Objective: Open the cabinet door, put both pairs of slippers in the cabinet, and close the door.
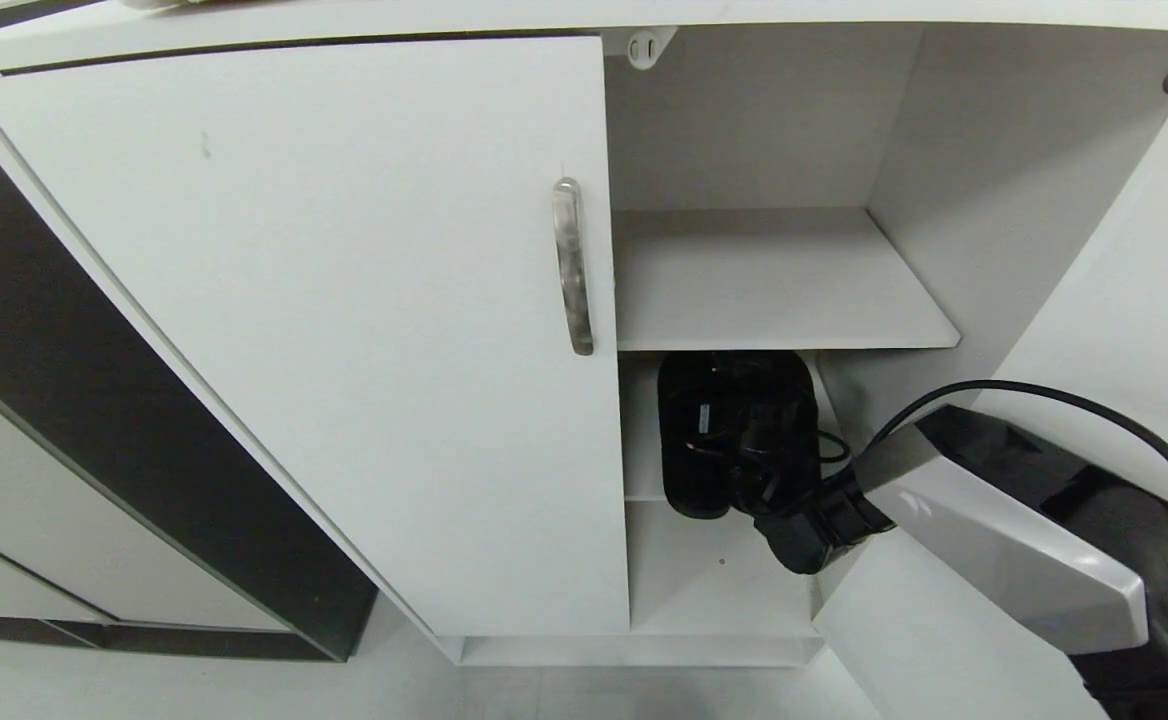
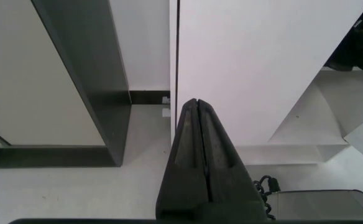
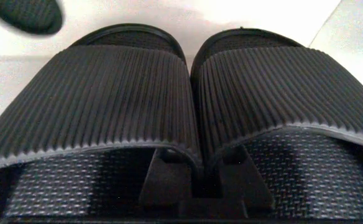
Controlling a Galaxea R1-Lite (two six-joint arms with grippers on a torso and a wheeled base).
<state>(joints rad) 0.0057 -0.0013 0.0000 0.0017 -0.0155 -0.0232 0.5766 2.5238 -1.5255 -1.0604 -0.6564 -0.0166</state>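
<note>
A pair of black ribbed slippers sits side by side at the lower shelf of the white cabinet, under the upper shelf. My right gripper reaches in from the right and is shut on the two inner strap edges where the slippers meet. A part of another black slipper lies farther in. My left gripper is held about level, shut and empty, facing the closed left door.
The right door stands swung open beside my right arm. The left door carries a metal handle. A dark panel borders the cabinet on the left, with pale floor below.
</note>
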